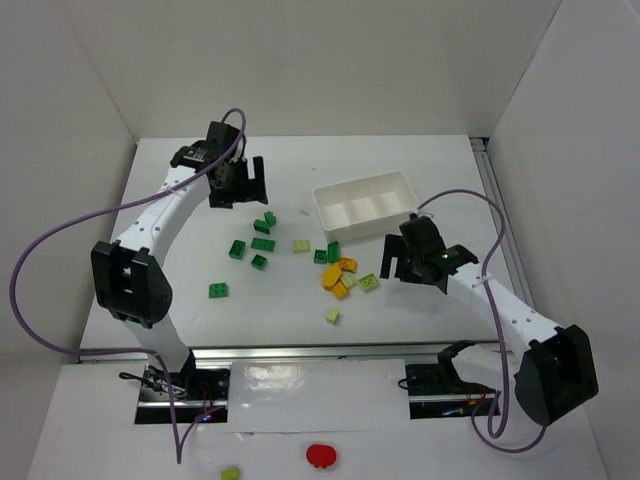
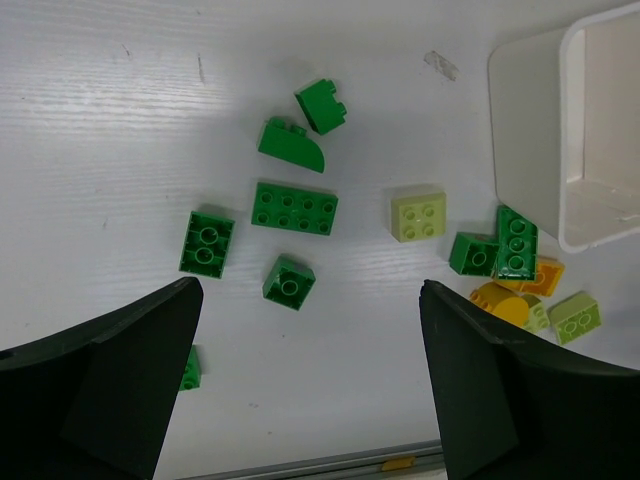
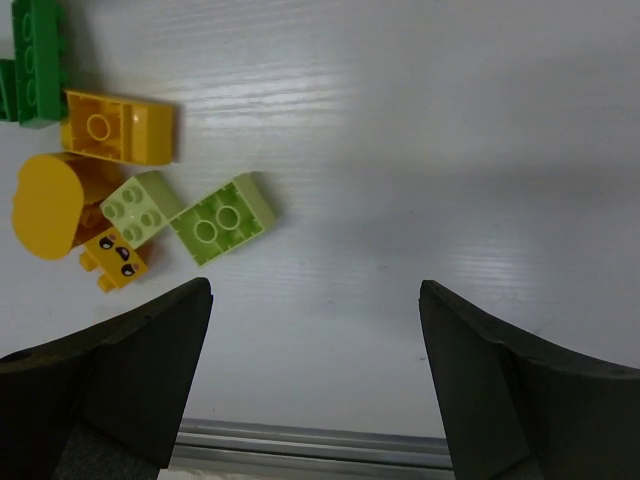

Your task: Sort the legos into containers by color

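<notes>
The white three-compartment tray (image 1: pixel 365 205) sits at the back right; its compartments look empty. Dark green bricks (image 1: pixel 263 243) lie left of centre, with one pale yellow-green brick (image 1: pixel 301 245) beside them. Orange bricks (image 1: pixel 340 275) cluster with a pale brick (image 1: pixel 368 282) at centre. My left gripper (image 1: pixel 238 185) is open and empty, behind the green bricks. In the left wrist view, my left gripper (image 2: pixel 312 300) hangs over green bricks (image 2: pixel 294 208) and the tray corner (image 2: pixel 560 150). My right gripper (image 1: pixel 400 262) is open and empty, right of the orange cluster. In the right wrist view, my right gripper (image 3: pixel 315 290) has a pale brick (image 3: pixel 222 218) and an orange brick (image 3: pixel 118 126) to its left.
A lone green brick (image 1: pixel 218 290) and a pale brick (image 1: pixel 332 315) lie near the table's front edge. A red round object (image 1: pixel 321 456) and a pale brick (image 1: pixel 230 472) lie below the table's front rail. White walls close in the back and sides.
</notes>
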